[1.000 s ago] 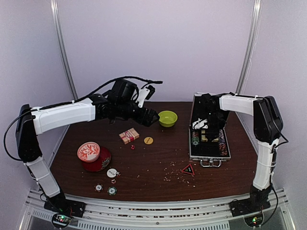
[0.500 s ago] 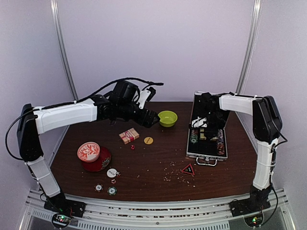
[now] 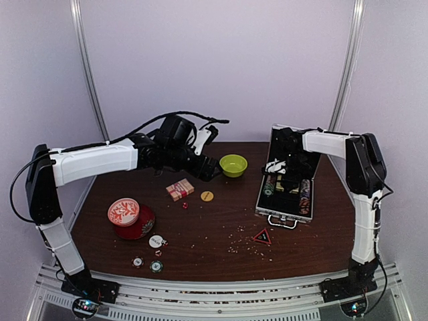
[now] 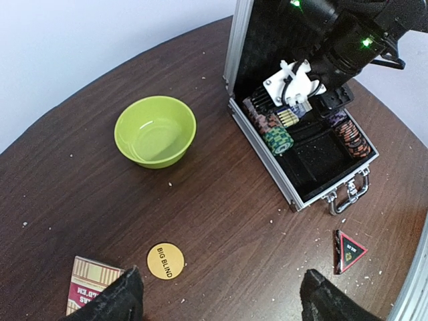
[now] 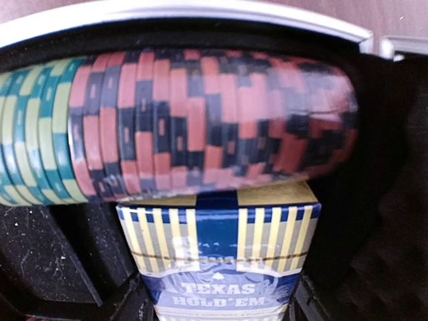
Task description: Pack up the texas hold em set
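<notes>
The silver case point(image 3: 271, 212) lies open at the right, lid up, with chip rows point(image 3: 271, 190) inside. My right gripper point(image 3: 286, 170) is down inside it, shut on a blue-and-gold card deck point(image 5: 217, 261) held against the red-and-black chip row point(image 5: 200, 127). My left gripper point(image 3: 207, 167) hovers open and empty above the table; its fingers point(image 4: 124, 297) straddle bare wood right of the yellow BIG BLIND button point(image 4: 165, 260). A red card deck point(image 3: 180, 189) lies left of that button. Tiny red dice point(image 3: 184, 205) lie below the deck. A white button point(image 3: 156, 241) and two chips point(image 3: 156, 266) lie front left.
A lime-green bowl point(image 3: 233, 164) stands at the back centre. A red-and-white patterned tin point(image 3: 124, 211) rests on its red lid point(image 3: 142, 226) at the left. A red-and-black triangle point(image 3: 262, 236) lies near the case's handle among scattered crumbs.
The case has slid and turned, its near end moving left, with my right gripper inside it. My left gripper has barely moved.
</notes>
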